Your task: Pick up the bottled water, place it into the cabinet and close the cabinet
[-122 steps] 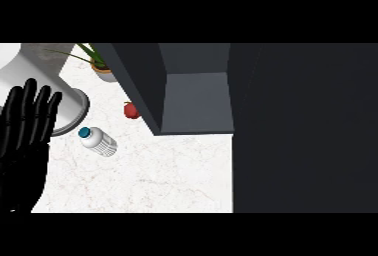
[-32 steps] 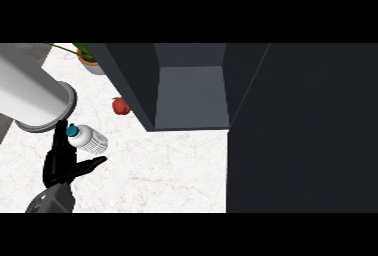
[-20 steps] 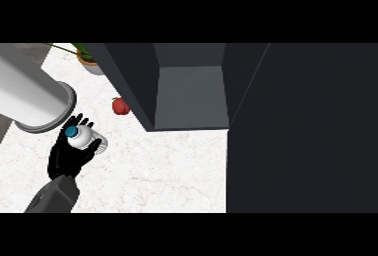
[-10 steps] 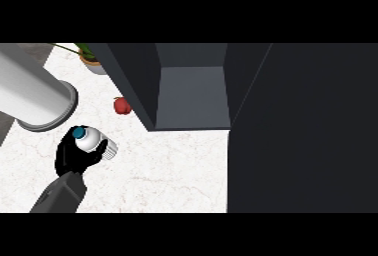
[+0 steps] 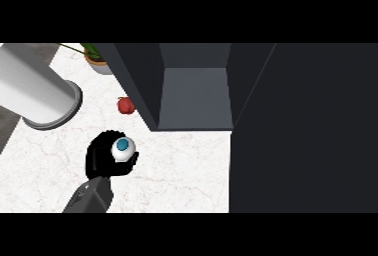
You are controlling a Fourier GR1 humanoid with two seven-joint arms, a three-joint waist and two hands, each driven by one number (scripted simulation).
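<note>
The big dark cabinet (image 5: 196, 95) stands open, ready for my bottle. My left hand (image 5: 102, 159) is wrapped around the bottled water (image 5: 122, 148) over the counter (image 5: 177, 170), cap up, so I can carry it in

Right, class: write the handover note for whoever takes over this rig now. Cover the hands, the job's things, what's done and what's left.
Left hand: curled round the bottled water, held upright over the counter, blue cap facing up.
Right hand: not in view.
Cabinet: open, nothing visible inside, up and to the right of the bottle.
Done: bottle grasped.
Left: carry it into the cabinet, release, close the cabinet.
</note>
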